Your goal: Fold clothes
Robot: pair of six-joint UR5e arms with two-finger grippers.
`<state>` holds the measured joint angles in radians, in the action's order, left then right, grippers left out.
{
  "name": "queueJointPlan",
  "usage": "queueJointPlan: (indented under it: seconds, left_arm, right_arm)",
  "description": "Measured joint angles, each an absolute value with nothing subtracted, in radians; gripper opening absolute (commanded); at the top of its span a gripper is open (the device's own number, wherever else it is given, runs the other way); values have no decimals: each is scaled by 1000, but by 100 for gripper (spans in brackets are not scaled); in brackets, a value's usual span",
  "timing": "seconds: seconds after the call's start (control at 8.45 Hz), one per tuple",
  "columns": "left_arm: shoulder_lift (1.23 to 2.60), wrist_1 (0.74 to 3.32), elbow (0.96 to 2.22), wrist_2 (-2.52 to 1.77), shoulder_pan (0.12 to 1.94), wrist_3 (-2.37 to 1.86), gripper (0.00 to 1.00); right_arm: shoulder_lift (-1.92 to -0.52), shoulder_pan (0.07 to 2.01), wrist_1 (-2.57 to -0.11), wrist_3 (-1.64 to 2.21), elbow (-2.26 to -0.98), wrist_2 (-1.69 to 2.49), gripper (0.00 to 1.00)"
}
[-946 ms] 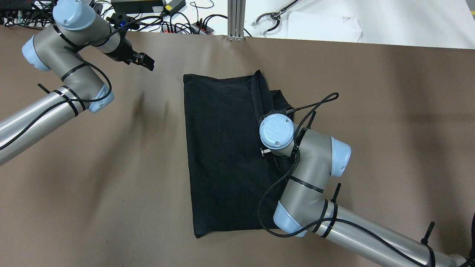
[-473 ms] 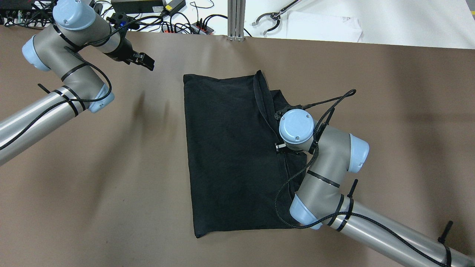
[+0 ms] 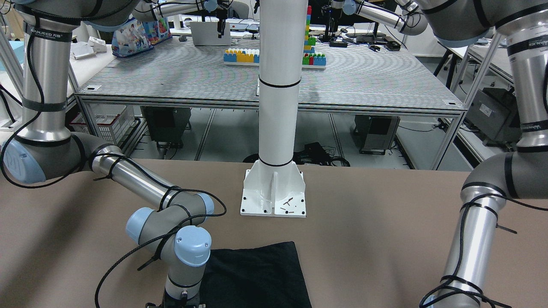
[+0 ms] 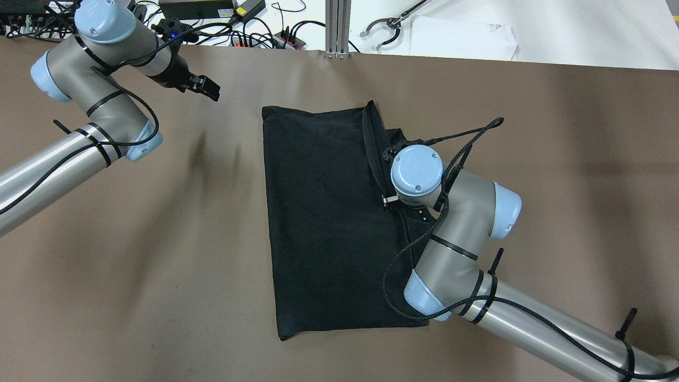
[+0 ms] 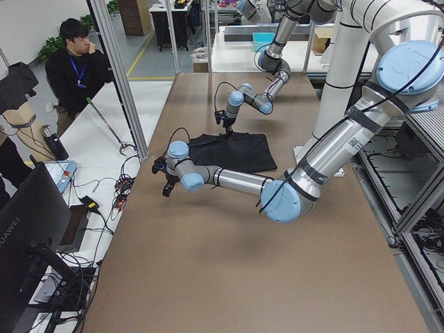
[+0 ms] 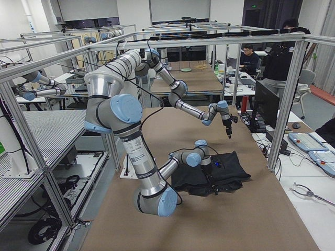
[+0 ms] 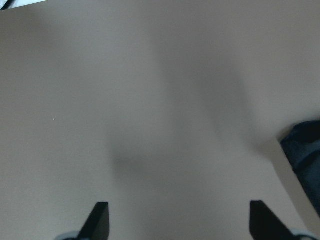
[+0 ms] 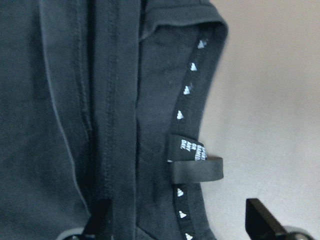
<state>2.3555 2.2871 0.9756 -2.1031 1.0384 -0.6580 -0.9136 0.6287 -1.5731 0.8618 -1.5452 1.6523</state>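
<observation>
Over the collar [image 8: 186,90] of the black cotton shirt [image 4: 323,212] I hold the right gripper [image 8: 178,222] wide open and empty, ready to pinch. My left gripper [image 7: 180,222] hangs aside, equally open and empty, keeping clear of the fold.

1 black shirt [image 4: 323,223] on 1 table [image 4: 530,132]. 2 arms: L arm [image 4: 53,164], R arm [image 4: 530,329]. 2 grippers: L gripper [image 4: 210,91], R gripper [image 8: 177,222], each w/ 2 fingers [image 7: 100,222]. 1 white post [image 3: 278,107]. 1 grabber tool [image 4: 391,22]. 1 neck label [image 8: 187,149], 1 loop [image 8: 197,169]. 1 monitor [image 5: 28,229].
</observation>
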Motion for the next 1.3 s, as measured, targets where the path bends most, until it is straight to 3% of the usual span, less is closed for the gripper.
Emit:
queueJointPlan:
  seconds: [0.35,0.83,1.3]
  left_arm:
    - [2355,2287,976,-2103,1038,-658,100]
    - [2355,2287,977,-2103,1039,-658,100]
    - [2355,2287,977,-2103,1039,-658,100]
  right_arm:
    - [-829,640,-1574,882,-1514,1654,94]
    - [-675,656,-1464,941,-1252,1652,93]
    - [-653,695,-1369,929,-1107,1642,94]
